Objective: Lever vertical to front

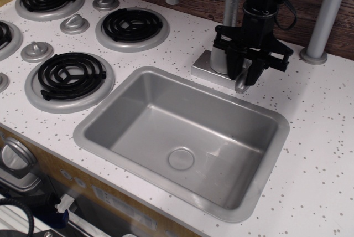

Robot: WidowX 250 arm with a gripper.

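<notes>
Because probably rigid and smooth, lever (241,84) best gripped near paddle end; gripper (247,75) clenched around lever.

Views: one, fixed.
Position: above the counter's front edge, high.
Facing: down and back, toward the wood wall.
Range: medium; sink (99,132) centre, burners (69,76) left, faucet (221,54) at top, cropped.

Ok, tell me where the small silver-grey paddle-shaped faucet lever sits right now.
The small silver-grey paddle-shaped faucet lever is upper right in the view, beside the cylindrical faucet body, pointing forward over the grey sink's back rim, between the black gripper fingers.
</notes>
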